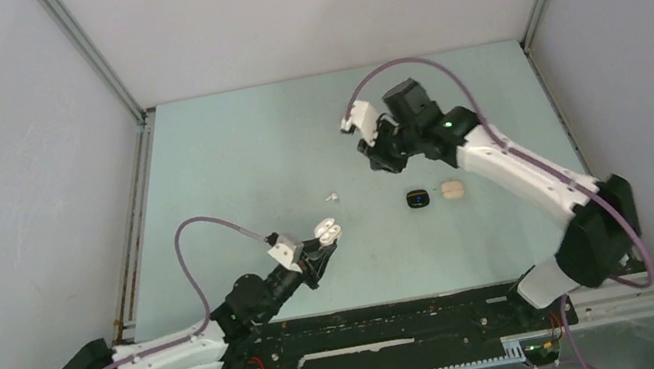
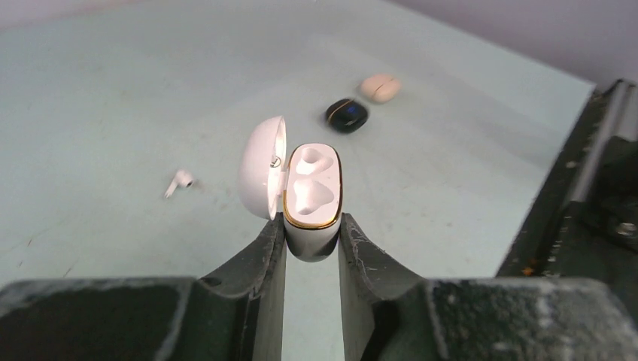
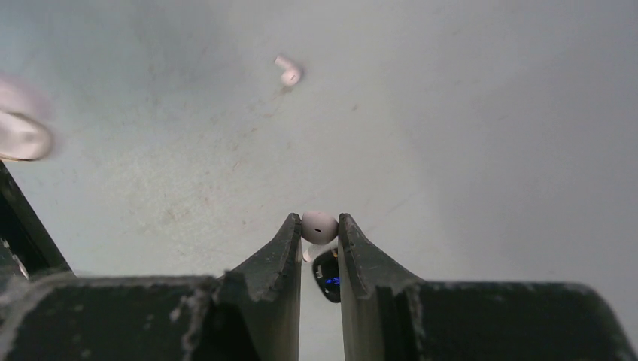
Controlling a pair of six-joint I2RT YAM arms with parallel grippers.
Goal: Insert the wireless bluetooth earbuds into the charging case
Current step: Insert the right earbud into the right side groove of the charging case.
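Earbud between tips of right tool

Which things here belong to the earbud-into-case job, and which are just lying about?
In the job: open white case in the left pincer; white earbud in the right pincer; loose white earbud on the table.
Lying about: black case; beige case.

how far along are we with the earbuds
Done: the open white case is clamped in the left gripper, lid swung open, nothing seated in it yet. In hand: the right gripper pinches one white earbud, held above the table. Left: seat that one, then fetch the loose earbud lying on the table beside the case.
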